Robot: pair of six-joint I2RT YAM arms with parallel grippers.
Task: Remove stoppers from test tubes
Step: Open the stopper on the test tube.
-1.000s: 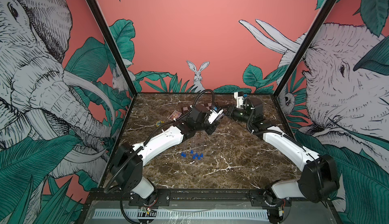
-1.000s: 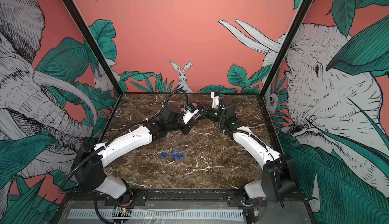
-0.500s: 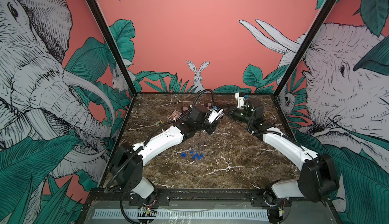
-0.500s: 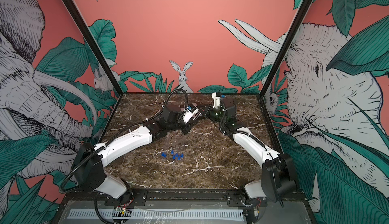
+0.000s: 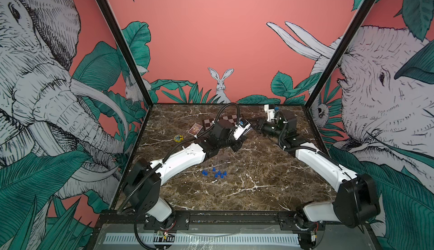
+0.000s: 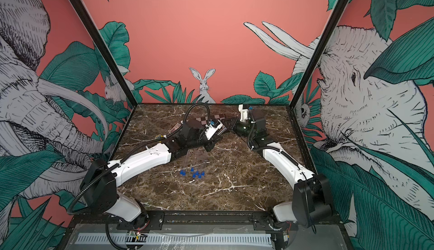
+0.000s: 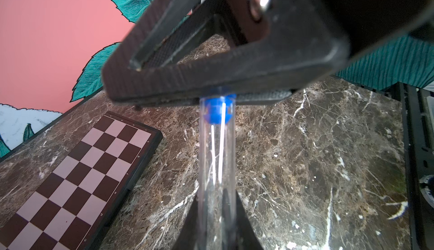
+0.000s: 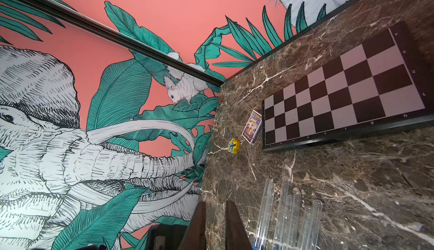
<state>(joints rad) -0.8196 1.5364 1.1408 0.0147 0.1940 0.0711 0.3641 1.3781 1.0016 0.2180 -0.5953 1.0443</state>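
- Right wrist: your right hand (image 8: 215, 203) stands narrow; spare test tubes (image 8: 290, 213) lie flat on the desk (image 8: 352, 178).
- Left wrist: your left hand (image 7: 216, 197) clamps a test tube (image 7: 216, 157); the right hand pinches its stopper (image 7: 218, 116).
- In a top view, loose stoppers (image 5: 219, 172) lie mid-desk.

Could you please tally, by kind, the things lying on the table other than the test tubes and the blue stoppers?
chessboard: 1
card box: 1
yellow toy piece: 1
Total: 3
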